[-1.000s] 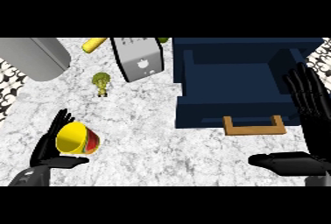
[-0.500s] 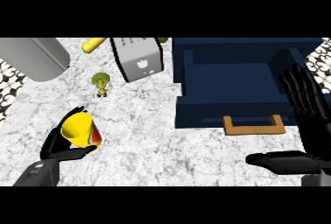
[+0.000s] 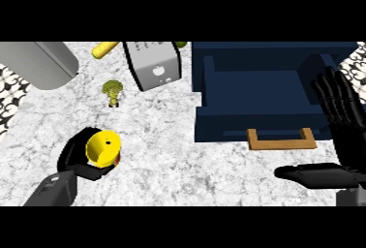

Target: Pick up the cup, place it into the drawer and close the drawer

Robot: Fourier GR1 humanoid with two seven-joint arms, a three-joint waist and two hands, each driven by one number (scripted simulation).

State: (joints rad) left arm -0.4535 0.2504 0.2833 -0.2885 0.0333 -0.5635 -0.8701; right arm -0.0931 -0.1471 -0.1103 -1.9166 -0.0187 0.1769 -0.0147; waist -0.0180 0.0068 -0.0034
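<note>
Your left hand (image 3: 80, 160) is low on the left of the counter (image 3: 178, 164), fingers curled round the cup (image 3: 103, 148). The cup is yellow, tipped so you look into its mouth, with a bit of red showing at its lower edge. It sits inside the hand's grasp, well apart from the drawer (image 3: 265, 97).

The drawer is open at upper right: dark blue walls, a deep blue floor, and a tan handle (image 3: 281, 140) on the side nearest you.

Your right hand (image 3: 340, 118) is at the right edge, fingers straight and pointing up, overlapping the drawer's right wall, thumb stretched out to the left below. It holds nothing.

Up the counter from the cup you have a small broccoli (image 3: 112, 92). Beyond it stands a grey toaster (image 3: 154, 65), with a yellow banana (image 3: 104, 48) at the top edge. A big grey rounded thing (image 3: 36, 63) fills the upper left corner; you can't tell what it is.
</note>
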